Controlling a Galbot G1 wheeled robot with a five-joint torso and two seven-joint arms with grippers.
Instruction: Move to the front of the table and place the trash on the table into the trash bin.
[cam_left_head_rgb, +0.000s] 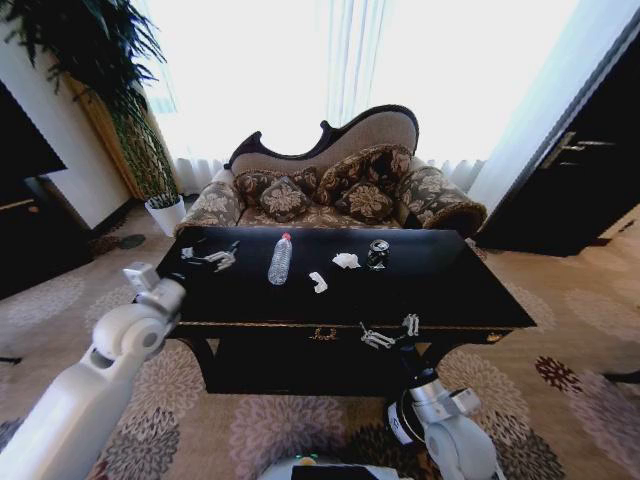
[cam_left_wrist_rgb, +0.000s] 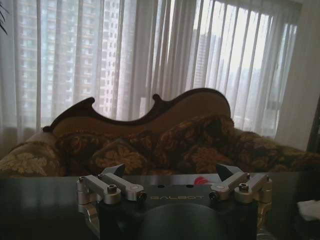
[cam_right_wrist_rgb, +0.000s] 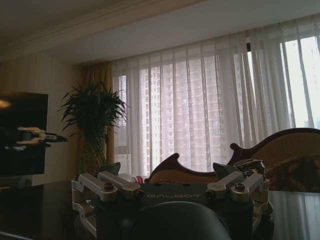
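- Head view: glossy black tabletop (cam_left_head_rgb: 440, 285) spans mid-frame, a sofa (cam_left_head_rgb: 330, 185) with patterned cushions behind it, a potted plant (cam_left_head_rgb: 165, 205) at the rear left.
- Trash bin (cam_left_head_rgb: 402, 418): low round dark shape on the carpet at the tabletop's front, mostly hidden by the right arm; contents cannot be told.
- Trash on the tabletop, count four: one clear plastic bottle (cam_left_head_rgb: 281, 259) with red cap, lying near the centre; one small black can (cam_left_head_rgb: 378, 253) to its right; two crumpled white paper scraps, one (cam_left_head_rgb: 346, 261) just beside the can, one (cam_left_head_rgb: 318, 282) nearer the front edge.
- Left tool (cam_left_head_rgb: 212, 257): over the tabletop's left part, left of the bottle, fingers spread apart, grasping nothing.
- Right tool (cam_left_head_rgb: 392, 332): at the tabletop's front edge, fingers spread apart, grasping nothing.
- Writing: "GALBOT" legible on each tool body in both wrist views. No label readable on bottle or can.
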